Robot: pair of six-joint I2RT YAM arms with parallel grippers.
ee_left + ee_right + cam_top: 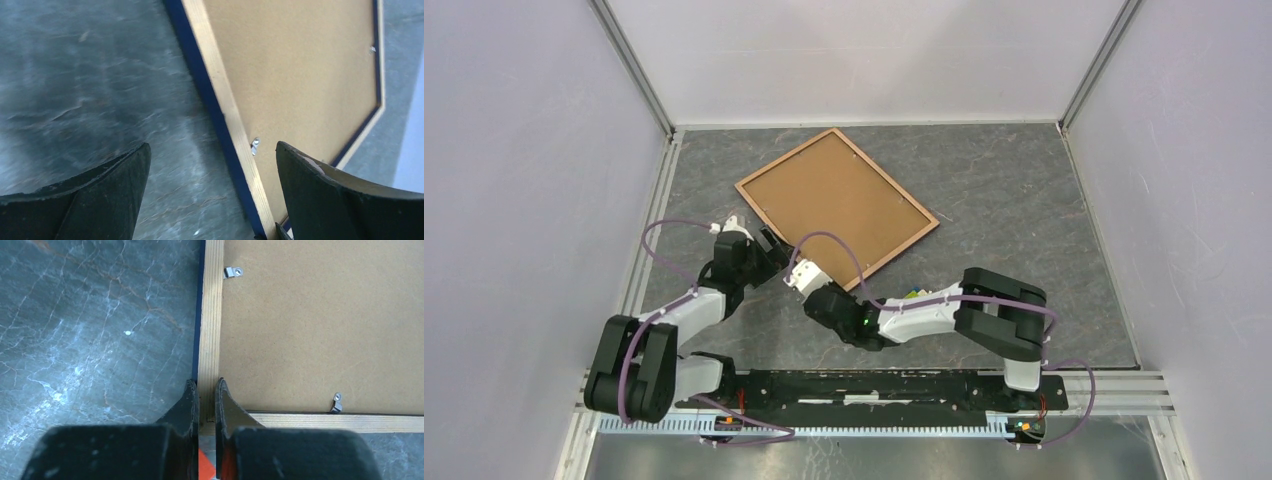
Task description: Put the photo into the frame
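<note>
The frame (785, 157) lies on the table with its light wood back up, and a plain brown backing board (836, 205) sits in it. My right gripper (799, 272) is at the frame's near corner. In the right wrist view its jaws (205, 382) are shut on the wooden rail (211, 315), one finger outside and one on the backing board (320, 330). My left gripper (772, 246) is open, and its fingers (212, 145) straddle the frame's dark blue edge and wooden rail (220, 95). The photo is out of view.
Small metal clips (231, 272) (337, 402) (255, 145) hold the backing board along the rail. The dark marbled tabletop (1014, 190) is bounded by white walls with metal rails at left, back and right.
</note>
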